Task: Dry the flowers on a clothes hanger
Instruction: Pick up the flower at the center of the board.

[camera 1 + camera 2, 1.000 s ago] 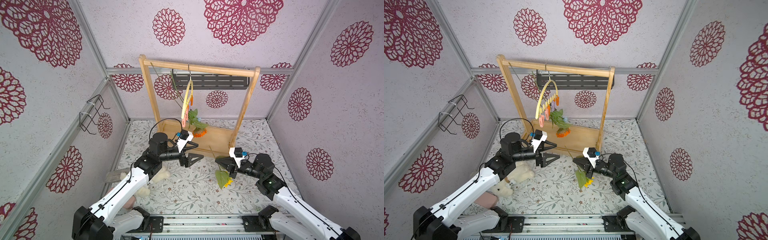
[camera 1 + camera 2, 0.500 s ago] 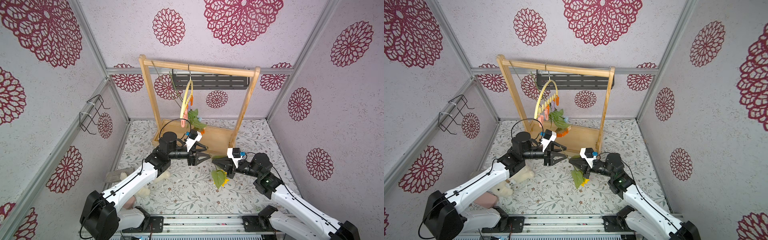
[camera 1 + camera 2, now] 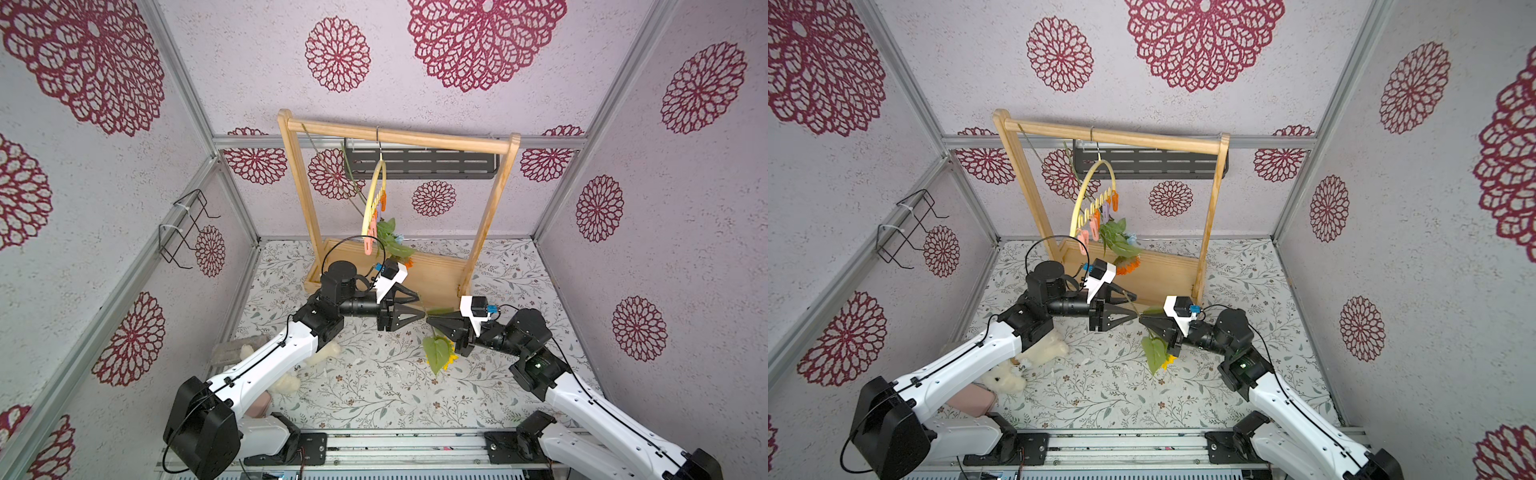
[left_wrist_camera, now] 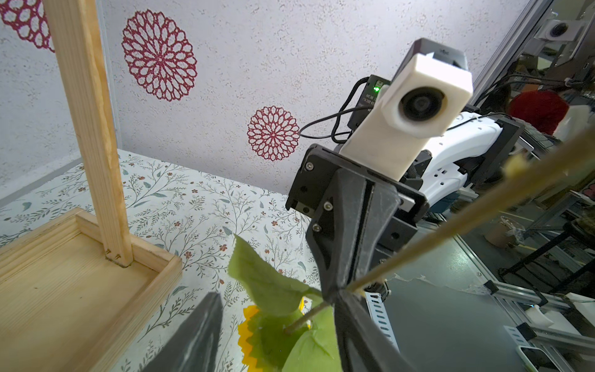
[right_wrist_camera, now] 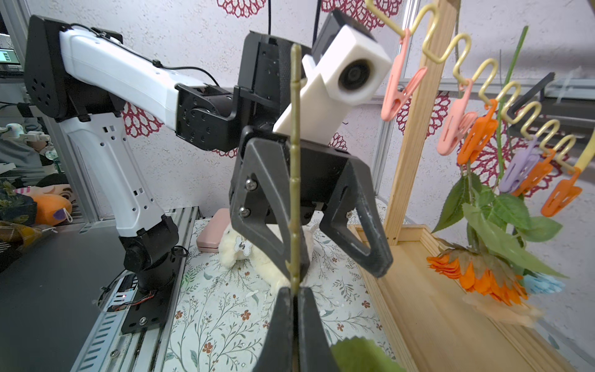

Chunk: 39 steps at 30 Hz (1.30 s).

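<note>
floor: floral mat [image 3: 374,395] beneath wooden rack [image 3: 484,232]
right gripper [image 3: 428,320]: clenched on sunflower [image 3: 436,353] stem
left gripper [image 3: 420,307]: jaws apart beside stem
clothes hanger [image 3: 373,203]: hooked on rack

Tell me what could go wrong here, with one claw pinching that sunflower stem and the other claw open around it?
The right gripper alone pinches the sunflower stem, and the left gripper has its jaws apart around it. If the right lets go first, the flower would likely drop onto the mat. The clothes hanger hangs only by its hook, so a bump might swing it and shake the orange gerbera hanging there.
</note>
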Each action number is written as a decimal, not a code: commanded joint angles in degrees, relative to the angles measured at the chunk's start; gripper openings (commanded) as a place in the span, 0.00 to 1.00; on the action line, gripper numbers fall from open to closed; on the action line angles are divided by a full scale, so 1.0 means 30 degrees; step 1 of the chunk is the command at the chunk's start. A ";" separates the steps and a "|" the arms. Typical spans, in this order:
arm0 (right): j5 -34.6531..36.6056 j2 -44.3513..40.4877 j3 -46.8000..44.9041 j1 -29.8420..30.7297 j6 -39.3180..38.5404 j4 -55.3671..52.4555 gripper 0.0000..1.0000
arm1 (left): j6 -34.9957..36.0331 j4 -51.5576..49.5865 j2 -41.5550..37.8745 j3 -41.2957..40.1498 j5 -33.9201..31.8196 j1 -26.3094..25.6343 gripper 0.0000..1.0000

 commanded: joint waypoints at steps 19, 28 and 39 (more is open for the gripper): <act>0.0343 0.0623 0.0138 0.0080 0.0278 0.0588 0.00 | 0.2607 -0.0853 -0.0515 0.0631 0.0940 -0.0638 0.41; 0.0613 0.0984 0.0164 0.0091 0.0296 0.0658 0.00 | 0.3132 -0.1692 -0.0341 0.1157 0.1085 -0.0751 0.32; 0.0540 0.1048 0.0164 0.0072 0.0582 0.1003 0.00 | 0.3364 -0.2260 -0.0076 0.1467 0.1019 -0.0858 0.13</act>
